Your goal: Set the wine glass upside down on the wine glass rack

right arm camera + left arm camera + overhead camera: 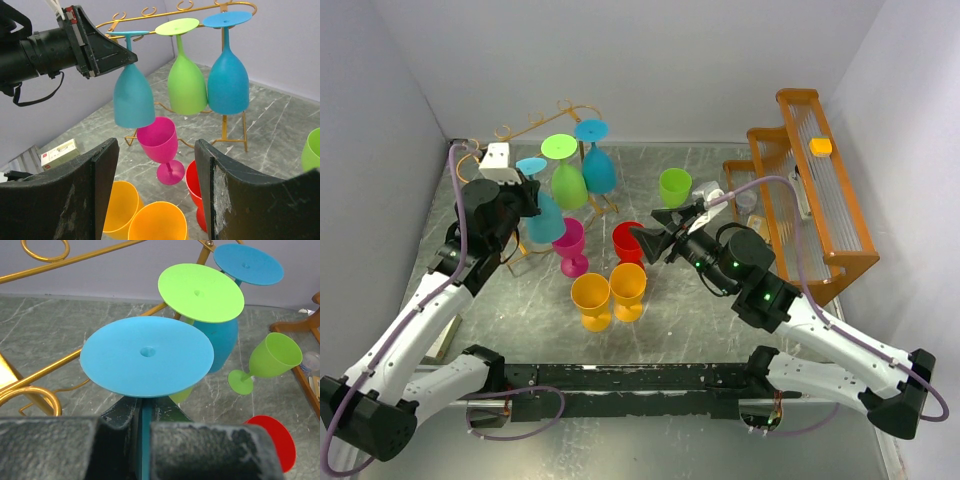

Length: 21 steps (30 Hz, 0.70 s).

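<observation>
The gold wire wine glass rack (pixel 535 125) stands at the back left; its rails show in the left wrist view (pixel 75 260) and the right wrist view (pixel 165 12). My left gripper (pixel 528 195) is shut on the stem of a light blue wine glass (pixel 544 215), held upside down with its round base (pixel 147 355) up. The base sits partway along the rails, about level with them (pixel 130 34); I cannot tell if it rests on them. My right gripper (pixel 655 235) is open and empty, above the standing glasses (pixel 156 150).
A green glass (pixel 567 180) and a blue glass (pixel 597 165) hang upside down on the rack. Magenta (pixel 570 245), red (pixel 628 240), two orange (pixel 590 300) and a lime glass (pixel 675 185) stand on the table. A wooden slatted rack (pixel 815 190) stands at the right.
</observation>
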Available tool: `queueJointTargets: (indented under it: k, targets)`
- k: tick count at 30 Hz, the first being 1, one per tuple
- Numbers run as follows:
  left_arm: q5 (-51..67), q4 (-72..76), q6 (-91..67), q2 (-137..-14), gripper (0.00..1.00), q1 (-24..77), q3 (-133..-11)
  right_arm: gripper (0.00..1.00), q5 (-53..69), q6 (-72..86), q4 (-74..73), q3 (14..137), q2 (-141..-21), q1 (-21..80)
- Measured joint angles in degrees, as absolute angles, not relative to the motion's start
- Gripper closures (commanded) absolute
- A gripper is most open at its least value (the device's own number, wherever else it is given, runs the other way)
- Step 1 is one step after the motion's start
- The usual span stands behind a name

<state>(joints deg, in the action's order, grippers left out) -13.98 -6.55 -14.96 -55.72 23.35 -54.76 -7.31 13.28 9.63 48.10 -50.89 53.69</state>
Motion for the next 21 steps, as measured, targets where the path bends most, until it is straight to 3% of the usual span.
queueJointTargets:
  k: [15, 21]
  targets:
    - [-16.1, -4.5, -14.5, -58.3, 0.74, 23.3, -54.8, 0.37, -7.3, 13.3, 9.7, 47.5, -49.9, 53.7]
    - [-16.5, -5.9, -14.6, -58.8, 0.56, 23.3, -55.0, 0.37, -7.4, 13.7, 9.6, 47.4, -49.9, 53.7]
